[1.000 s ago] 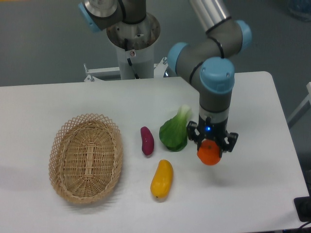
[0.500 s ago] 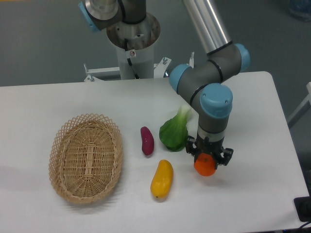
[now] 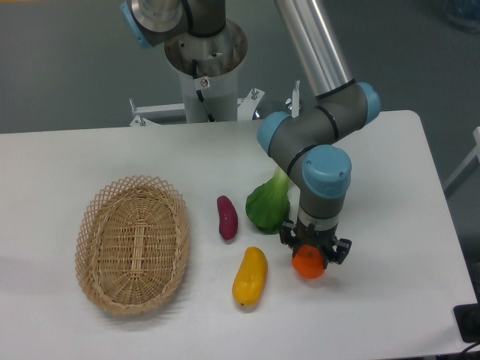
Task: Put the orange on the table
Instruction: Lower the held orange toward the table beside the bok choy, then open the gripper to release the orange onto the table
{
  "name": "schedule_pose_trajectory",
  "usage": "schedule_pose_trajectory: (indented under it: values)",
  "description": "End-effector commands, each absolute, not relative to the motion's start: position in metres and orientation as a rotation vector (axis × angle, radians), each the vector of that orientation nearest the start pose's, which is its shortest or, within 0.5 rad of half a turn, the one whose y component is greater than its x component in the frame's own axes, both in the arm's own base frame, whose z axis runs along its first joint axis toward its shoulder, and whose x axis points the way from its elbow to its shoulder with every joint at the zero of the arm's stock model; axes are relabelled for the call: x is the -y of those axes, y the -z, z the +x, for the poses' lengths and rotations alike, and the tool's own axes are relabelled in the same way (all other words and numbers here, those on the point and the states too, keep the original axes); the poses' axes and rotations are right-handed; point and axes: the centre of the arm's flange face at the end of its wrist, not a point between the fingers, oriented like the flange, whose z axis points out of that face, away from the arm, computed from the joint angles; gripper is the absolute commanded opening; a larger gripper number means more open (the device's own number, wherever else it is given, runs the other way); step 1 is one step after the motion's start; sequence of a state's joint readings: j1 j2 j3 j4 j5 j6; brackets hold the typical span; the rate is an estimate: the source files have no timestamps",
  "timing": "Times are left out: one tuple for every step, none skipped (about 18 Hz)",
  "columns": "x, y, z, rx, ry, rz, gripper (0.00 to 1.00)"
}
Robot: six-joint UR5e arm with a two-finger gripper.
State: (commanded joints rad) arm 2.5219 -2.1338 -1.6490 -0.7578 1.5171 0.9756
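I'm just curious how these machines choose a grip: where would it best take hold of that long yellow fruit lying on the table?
Probably from straight above, fingers closing across the narrow middle of the yellow fruit. It lies flat and lengthwise, with bare table on both long sides.

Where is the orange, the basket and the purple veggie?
orange (image 3: 308, 265): fixed camera, its front below the gripper.
basket (image 3: 90, 217): fixed camera, its woven left rim.
purple vegetable (image 3: 226, 217): fixed camera, its middle.
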Motion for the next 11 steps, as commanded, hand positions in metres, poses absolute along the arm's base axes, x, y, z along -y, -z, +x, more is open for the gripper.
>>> schedule_pose_trajectory:
  values:
    - [-0.4943,-0.2080,-0.4541,-0.044,-0.170,-2.993,0.60]
    - [-0.4943,-0.2080,-0.4541,-0.044,-0.170,-2.993,0.60]
    - [-0.4943,-0.2090,-0.4541,-0.044,-0.171,-2.992,0.60]
    - [-0.4943,-0.2090,-0.4541,-0.044,-0.171,-2.992,0.61]
    - [-0.4943,-0.2090,-0.4541,-0.044,-0.171,-2.992,0.64]
    - [-0.4943,-0.2090,-0.4541,-0.044,-0.171,-2.992,0.71]
    - [-0.4943,-0.2090,-0.4541,-0.044,-0.171,-2.992,0.75]
    - [-0.4943,-0.2090,-0.4541,-0.044,-0.171,-2.992,0.86]
    - [-0.4942,-0.2100,-0.4540,-0.046,-0.173,-2.991,0.95]
    - [-0.4941,-0.2110,-0.4540,-0.046,-0.177,-2.991,1.00]
    - [-0.4934,-0.2110,-0.4548,-0.044,-0.177,-2.991,1.00]
